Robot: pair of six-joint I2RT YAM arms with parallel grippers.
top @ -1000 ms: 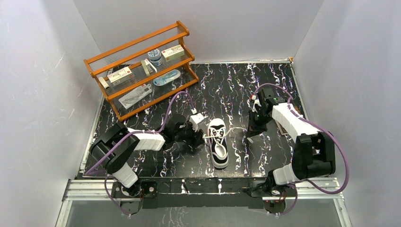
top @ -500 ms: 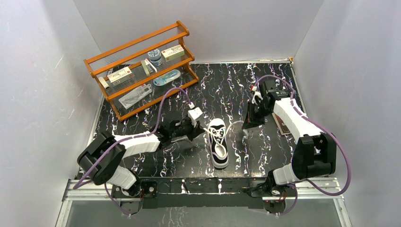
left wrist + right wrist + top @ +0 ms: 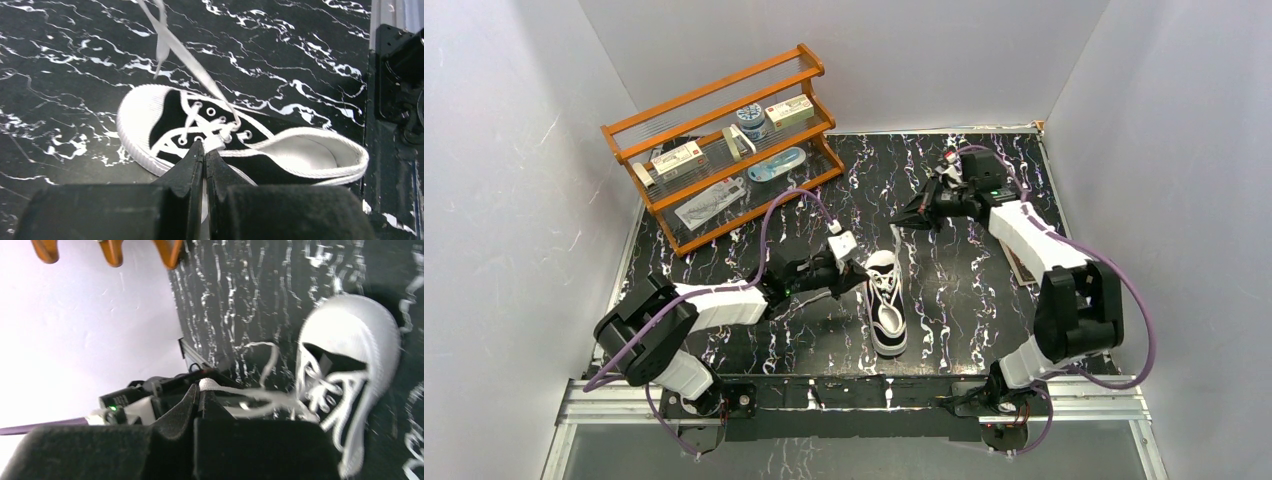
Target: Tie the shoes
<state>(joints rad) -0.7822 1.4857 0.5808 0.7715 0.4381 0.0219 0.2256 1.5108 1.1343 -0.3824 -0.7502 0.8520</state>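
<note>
Now the left gripper (image 3: 204, 148) snaps shut on a lace (image 3: 216, 143) at the sneaker (image 3: 886, 305); the right gripper (image 3: 199, 390), clamping the other lace (image 3: 235, 392), hauls it far, tightening.

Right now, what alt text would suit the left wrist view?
Left gripper, shut, seems to pinch a lace at the eyelets of a black sneaker lying toe-left on a marbled table. The other lace stretches up and out of frame.
</note>
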